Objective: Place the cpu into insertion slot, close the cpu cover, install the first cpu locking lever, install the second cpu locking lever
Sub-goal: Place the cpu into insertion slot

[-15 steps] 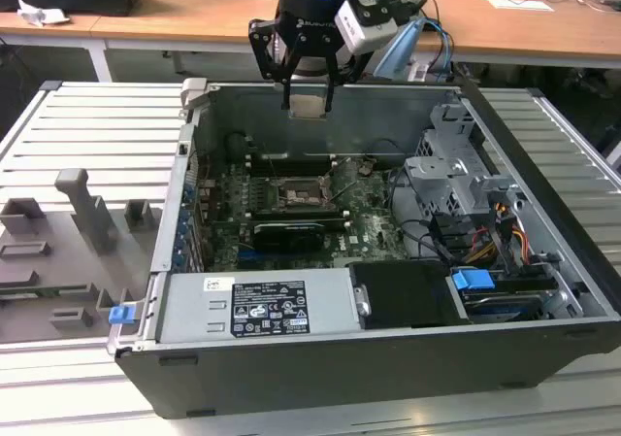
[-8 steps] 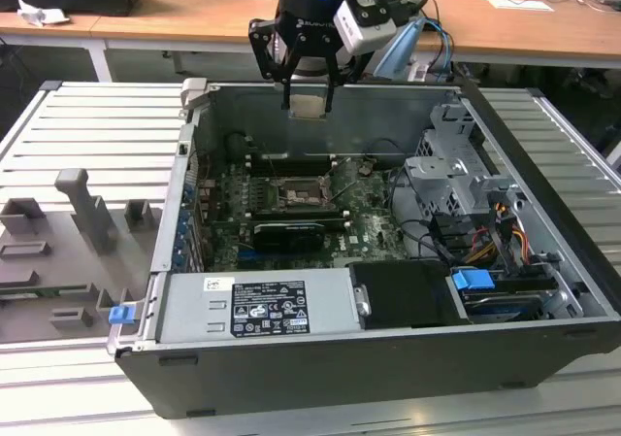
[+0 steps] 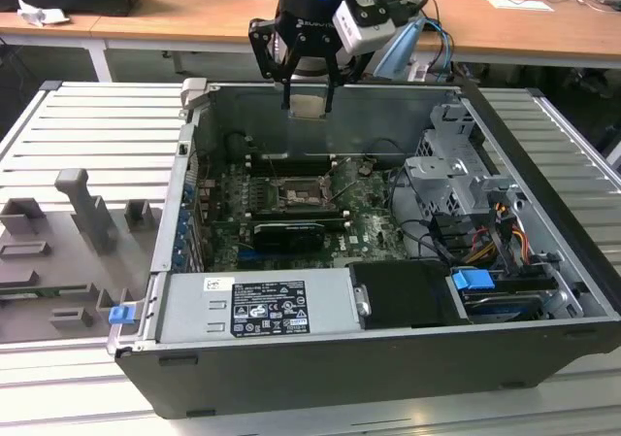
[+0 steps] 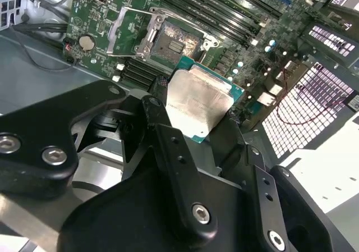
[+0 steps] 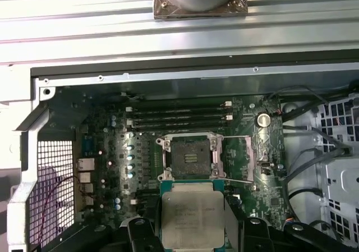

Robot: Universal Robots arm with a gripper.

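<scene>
The cpu (image 3: 309, 106), a flat square chip with a pale metal top, hangs between the fingers of my gripper (image 3: 309, 108), which is shut on its edges. It is held above the far side of the open computer case. In both wrist views the cpu (image 5: 190, 215) (image 4: 196, 103) sits in the gripper (image 5: 193, 232) (image 4: 199, 114), a short way off from the insertion slot (image 5: 190, 155) (image 4: 174, 44). That dark square socket lies bare on the green board (image 3: 294, 196). The cpu cover (image 4: 130, 32) (image 5: 236, 157) is swung open beside the socket.
Long black memory slots (image 5: 179, 117) run along one side of the socket. A black graphics card (image 3: 286, 234) lies on the near side, with a silver power supply (image 3: 257, 305) in front. A drive cage with cables (image 3: 456, 179) is at the exterior view's right. Grey fixtures (image 3: 87, 213) stand at its left.
</scene>
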